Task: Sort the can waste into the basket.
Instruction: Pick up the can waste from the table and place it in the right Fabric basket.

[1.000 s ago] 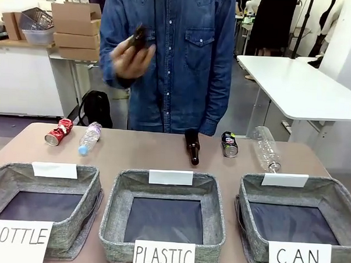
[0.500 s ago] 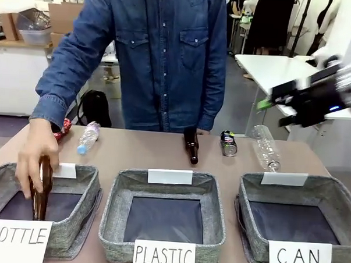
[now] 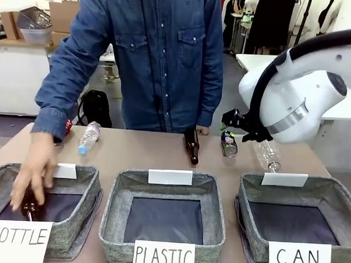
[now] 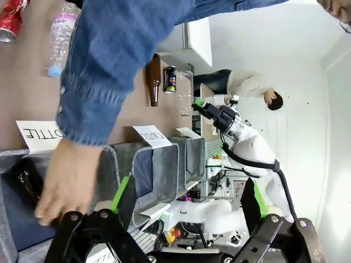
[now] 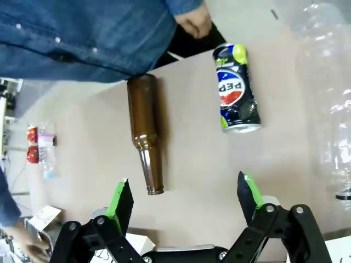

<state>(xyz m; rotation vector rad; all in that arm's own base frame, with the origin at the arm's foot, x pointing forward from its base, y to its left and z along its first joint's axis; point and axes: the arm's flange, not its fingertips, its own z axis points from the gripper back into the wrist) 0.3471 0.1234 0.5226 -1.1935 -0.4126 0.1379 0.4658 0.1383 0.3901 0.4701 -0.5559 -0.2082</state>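
Right gripper (image 3: pixel 231 123) poised near the dark can (image 3: pixel 228 144), ready to pick.
Front: can lies beyond the empty CAN basket (image 3: pixel 335 199). Left wrist: left gripper (image 4: pixel 189 194) wide, idle. Right wrist: jaws wide to straddle the can (image 5: pixel 236 87).

The person's hand (image 3: pixel 37 166), which held a brown glass bottle (image 3: pixel 29 208) up at chest height a second ago, has come down into the BOTTLE basket (image 3: pixel 86 186), where the bottle now lies on the dark lining. The right arm (image 3: pixel 299 96) has swung in from the right, bringing its right end effector (image 5: pixel 184 192), jaws apart, above the table (image 3: pixel 145 150) near the dark blue can (image 3: pixel 228 144).
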